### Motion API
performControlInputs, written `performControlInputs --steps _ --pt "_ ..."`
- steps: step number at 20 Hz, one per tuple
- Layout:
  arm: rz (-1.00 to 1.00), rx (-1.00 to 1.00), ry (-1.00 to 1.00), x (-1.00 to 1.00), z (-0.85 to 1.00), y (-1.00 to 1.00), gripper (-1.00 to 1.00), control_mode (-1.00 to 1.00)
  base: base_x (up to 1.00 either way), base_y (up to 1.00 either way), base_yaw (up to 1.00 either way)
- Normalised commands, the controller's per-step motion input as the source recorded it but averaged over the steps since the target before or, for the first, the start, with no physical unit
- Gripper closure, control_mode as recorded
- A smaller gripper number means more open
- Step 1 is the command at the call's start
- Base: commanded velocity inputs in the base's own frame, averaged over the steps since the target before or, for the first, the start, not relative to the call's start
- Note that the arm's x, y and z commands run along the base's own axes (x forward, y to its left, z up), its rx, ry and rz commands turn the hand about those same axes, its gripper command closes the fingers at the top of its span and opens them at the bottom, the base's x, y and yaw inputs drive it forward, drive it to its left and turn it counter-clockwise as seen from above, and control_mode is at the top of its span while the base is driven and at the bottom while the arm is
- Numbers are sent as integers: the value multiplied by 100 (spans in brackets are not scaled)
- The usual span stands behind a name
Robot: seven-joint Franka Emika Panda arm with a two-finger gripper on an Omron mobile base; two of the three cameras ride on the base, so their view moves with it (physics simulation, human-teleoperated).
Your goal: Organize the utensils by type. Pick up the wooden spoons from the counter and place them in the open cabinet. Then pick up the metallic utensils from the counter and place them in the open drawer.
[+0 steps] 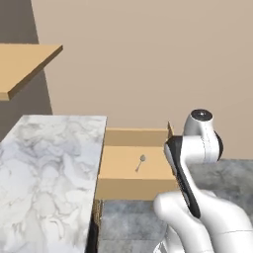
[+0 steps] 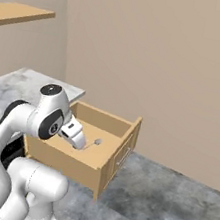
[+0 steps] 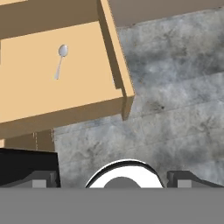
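Silver spoon (image 1: 141, 161) flat in open drawer (image 1: 118, 188), tool (image 3: 113, 177) spread

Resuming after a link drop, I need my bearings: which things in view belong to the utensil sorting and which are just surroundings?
Belongs to the job:
- silver spoon, lying on the drawer bottom
- open drawer, pulled out beside the counter
- marble counter
- gripper, open, holding nothing

Just there:
- tan wooden shelf on the upper left
- grey floor
- beige wall
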Motion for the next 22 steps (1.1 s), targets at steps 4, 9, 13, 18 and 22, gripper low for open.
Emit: performControlInputs --steps 4,9,13,18,22 --pt "0 0 0 0 0 0 -100 100 -62 -37 -37" --pt "0 0 0 0 0 0 -100 100 -2 -1 -98" --pt "0 0 0 0 0 0 -100 100 0 0 -100" --pt "0 0 0 0 0 0 -100 100 0 0 -100" --pt "0 0 0 0 0 0 -100 100 0 0 -100"
